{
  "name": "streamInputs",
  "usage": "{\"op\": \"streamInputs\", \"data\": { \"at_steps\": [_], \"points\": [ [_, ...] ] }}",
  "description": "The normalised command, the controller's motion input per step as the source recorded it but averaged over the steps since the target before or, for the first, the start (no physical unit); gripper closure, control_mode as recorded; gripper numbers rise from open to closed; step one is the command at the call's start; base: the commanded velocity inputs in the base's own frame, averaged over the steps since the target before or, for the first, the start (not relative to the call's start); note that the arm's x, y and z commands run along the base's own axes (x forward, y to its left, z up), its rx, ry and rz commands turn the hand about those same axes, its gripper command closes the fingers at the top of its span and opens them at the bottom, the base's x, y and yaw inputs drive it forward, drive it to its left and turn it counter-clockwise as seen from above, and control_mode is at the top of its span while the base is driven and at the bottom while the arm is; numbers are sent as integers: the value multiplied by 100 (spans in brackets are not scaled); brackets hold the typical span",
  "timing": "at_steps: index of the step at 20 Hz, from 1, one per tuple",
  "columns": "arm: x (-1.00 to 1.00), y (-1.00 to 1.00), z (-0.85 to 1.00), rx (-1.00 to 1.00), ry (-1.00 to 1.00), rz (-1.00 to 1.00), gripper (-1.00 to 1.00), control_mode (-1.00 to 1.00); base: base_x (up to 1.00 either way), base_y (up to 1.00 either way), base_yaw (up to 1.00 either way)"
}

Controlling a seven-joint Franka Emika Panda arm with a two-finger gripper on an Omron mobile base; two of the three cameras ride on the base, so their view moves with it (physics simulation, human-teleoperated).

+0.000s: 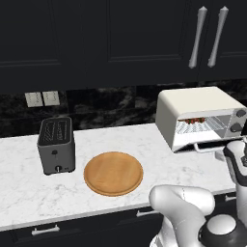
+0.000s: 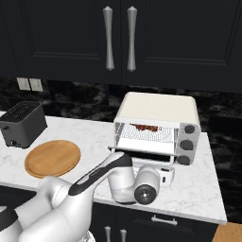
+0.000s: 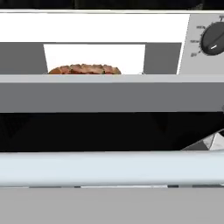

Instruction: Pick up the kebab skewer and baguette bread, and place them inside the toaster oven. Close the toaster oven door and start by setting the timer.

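White marble counter point(image 1: 29, 193) runs wide under a wall of black cabinets point(image 1: 96, 38), dark veined backsplash point(image 1: 106, 108) between them, two pale wall outlets point(image 1: 42, 98) off to the left. On the right sits the toaster oven point(image 2: 158, 125), cream-white, its door point(image 2: 142, 158) partly open and slanted toward the arm. Left of it lie the round wooden board point(image 1: 113, 173) and, further left, the dark grey slot toaster point(image 1: 56, 144). Down at the oven's front, the gripper point(image 2: 165, 176) hangs low just before the slanted door's edge, and the arm's own white elbow covers most of it; I cannot tell how its jaws stand. Through the hand camera the door's pale bar handle point(image 3: 109, 168) lies right across the near view, very close. Beyond it, on the rack inside the oven, a reddish-brown lump point(image 3: 84, 69) peeks over the door frame, too clipped to say whether it is skewer or bread. A dark knob point(image 3: 213, 38) sits at upper right.
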Motion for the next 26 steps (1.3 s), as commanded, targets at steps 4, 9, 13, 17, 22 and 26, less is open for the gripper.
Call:
{"op": "streamInputs", "data": {
  "at_steps": [4,9,13,17,22,26],
  "points": [
    [39,9,65,0,0,0,-100,-100,0,0,0],
    [43,12,48,0,0,0,-100,-100,0,0,0],
    [45,8,33,0,0,0,-100,-100,0,0,0],
    [44,2,14,0,0,0,-100,-100,0,0,0],
    [43,1,3,0,4,0,-100,-100,0,0,0],
    [39,0,0,0,4,0,-100,-100,0,0,0]
  ]
}}
